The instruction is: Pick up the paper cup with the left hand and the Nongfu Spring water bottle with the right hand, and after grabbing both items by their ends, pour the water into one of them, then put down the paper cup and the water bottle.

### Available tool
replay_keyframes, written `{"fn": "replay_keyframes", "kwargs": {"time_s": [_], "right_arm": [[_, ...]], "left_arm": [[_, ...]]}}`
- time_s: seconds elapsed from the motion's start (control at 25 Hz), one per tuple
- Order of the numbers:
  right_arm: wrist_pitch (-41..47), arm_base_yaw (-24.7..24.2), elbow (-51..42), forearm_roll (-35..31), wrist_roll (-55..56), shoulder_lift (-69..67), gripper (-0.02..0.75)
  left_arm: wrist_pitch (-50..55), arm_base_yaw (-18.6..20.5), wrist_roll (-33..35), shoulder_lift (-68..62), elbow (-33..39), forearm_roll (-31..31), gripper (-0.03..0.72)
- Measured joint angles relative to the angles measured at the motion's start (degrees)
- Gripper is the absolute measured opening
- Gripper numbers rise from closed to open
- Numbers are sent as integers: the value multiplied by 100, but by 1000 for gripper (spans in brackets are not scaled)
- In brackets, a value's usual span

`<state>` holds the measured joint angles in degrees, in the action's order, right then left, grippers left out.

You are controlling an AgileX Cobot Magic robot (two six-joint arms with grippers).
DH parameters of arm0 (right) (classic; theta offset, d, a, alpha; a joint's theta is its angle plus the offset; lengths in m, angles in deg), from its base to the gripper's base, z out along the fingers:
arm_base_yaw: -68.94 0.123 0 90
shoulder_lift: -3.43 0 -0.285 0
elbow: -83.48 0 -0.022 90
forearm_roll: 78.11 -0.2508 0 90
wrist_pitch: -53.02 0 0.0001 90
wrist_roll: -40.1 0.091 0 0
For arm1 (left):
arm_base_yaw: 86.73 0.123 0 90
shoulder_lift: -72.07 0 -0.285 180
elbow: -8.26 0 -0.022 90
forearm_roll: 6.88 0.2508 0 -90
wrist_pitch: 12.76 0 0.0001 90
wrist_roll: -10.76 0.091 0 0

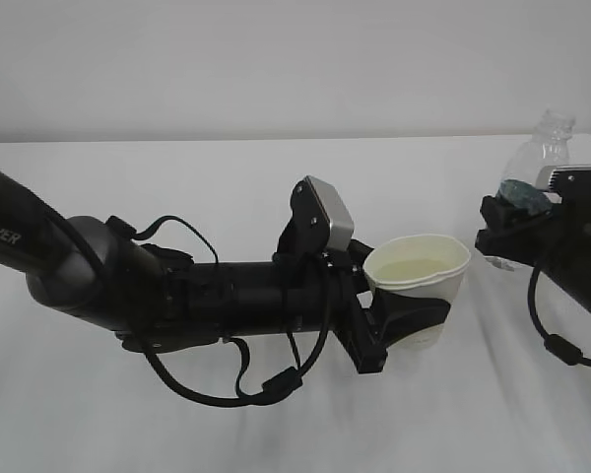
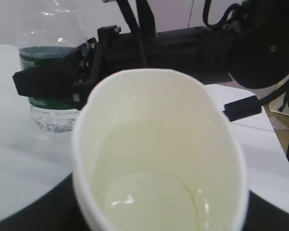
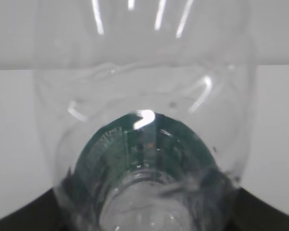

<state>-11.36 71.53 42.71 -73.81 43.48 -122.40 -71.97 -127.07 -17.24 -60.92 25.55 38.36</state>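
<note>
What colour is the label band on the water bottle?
Dark green, on the Nongfu Spring water bottle; the left wrist view shows it best.

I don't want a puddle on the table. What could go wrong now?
The paper cup already holds water and the left hand squeezes it oval, so a harder squeeze or a tilt might spill it. The right hand holds the water bottle upright with no cap visible; a bump might splash what's left.

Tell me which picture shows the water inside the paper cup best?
The left wrist view: it looks at a slant into the paper cup, with the water pooled at the bottom. The exterior view shows only the cup's pale inside from the side. The right wrist view shows no cup.
</note>
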Motion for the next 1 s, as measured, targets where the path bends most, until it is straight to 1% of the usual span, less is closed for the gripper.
{"fn": "replay_keyframes", "kwargs": {"time_s": [0.4, 1.0], "right_arm": [[-9, 0, 789, 0, 0, -739, 395], [-146, 0, 1245, 11, 0, -1161, 395]], "left_arm": [[157, 0, 20, 0, 0, -46, 411], [157, 0, 105, 0, 0, -80, 411]]}}
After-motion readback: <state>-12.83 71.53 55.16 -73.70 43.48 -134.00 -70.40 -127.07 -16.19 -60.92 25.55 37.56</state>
